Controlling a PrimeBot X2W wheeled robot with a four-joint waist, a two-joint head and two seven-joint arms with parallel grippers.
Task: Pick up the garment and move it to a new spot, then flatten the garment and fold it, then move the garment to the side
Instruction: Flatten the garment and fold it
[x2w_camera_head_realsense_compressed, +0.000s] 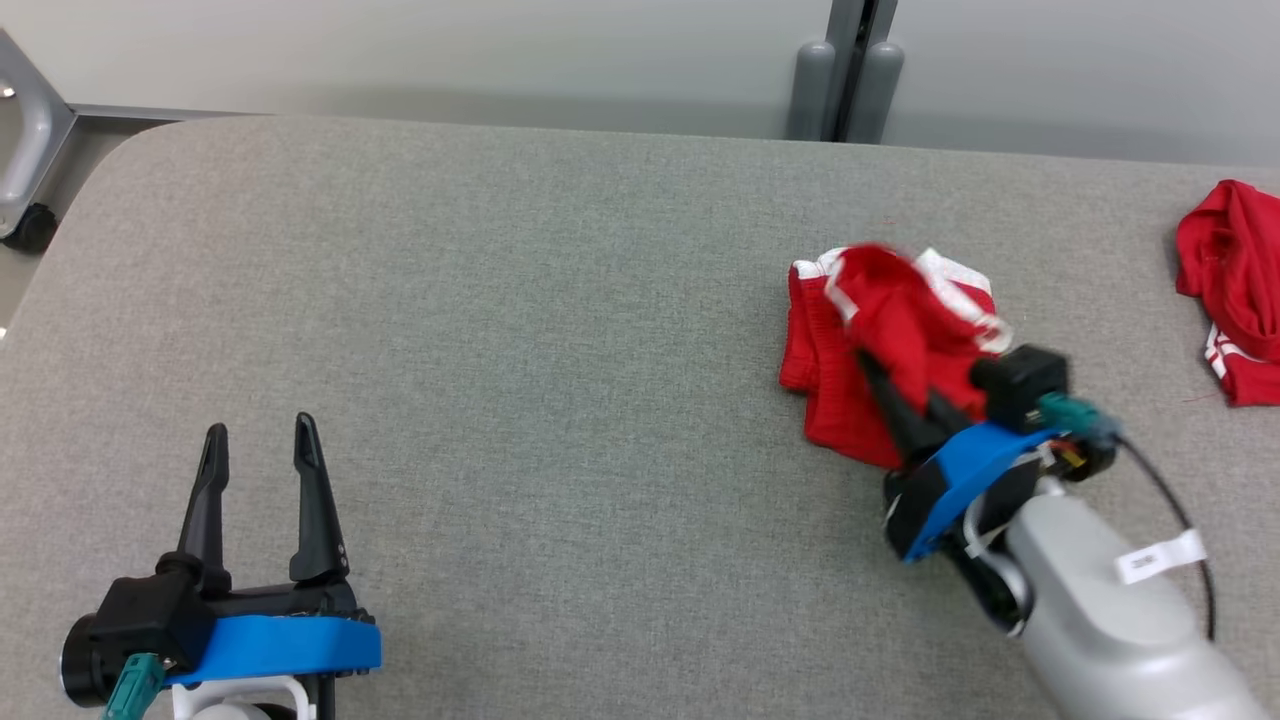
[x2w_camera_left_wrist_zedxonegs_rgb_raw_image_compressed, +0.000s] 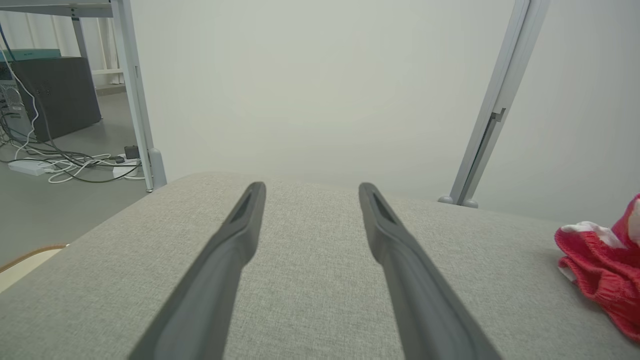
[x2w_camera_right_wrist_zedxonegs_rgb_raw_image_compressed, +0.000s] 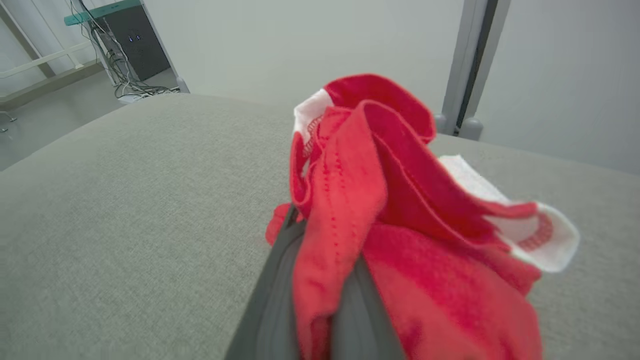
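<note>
In the head view, you are looking at the garment (x2w_camera_head_realsense_compressed: 850, 380), red with white trim, bunching in a heap on the right half of the grey table (x2w_camera_head_realsense_compressed: 500, 300). Your right gripper (x2w_camera_head_realsense_compressed: 893, 385) is reaching into it from the near right, its fingers pressing together on a fold of the red cloth; the upper part of that cloth is showing blurred. Your left gripper (x2w_camera_head_realsense_compressed: 260, 432) is hovering at the near left, well apart from the heap, its fingers standing spread with nothing between them. A second red garment (x2w_camera_head_realsense_compressed: 1235, 290) is lying at the table's right edge.

In the left wrist view, the two spread fingers are pointing across bare table toward a pale wall, and the garment's gathered edge is showing at the far right.

In the right wrist view, the dark fingers are pinching a strip of red fabric between them. The rest of the garment is draping over and beyond them, with a white hem hanging to the right.
</note>
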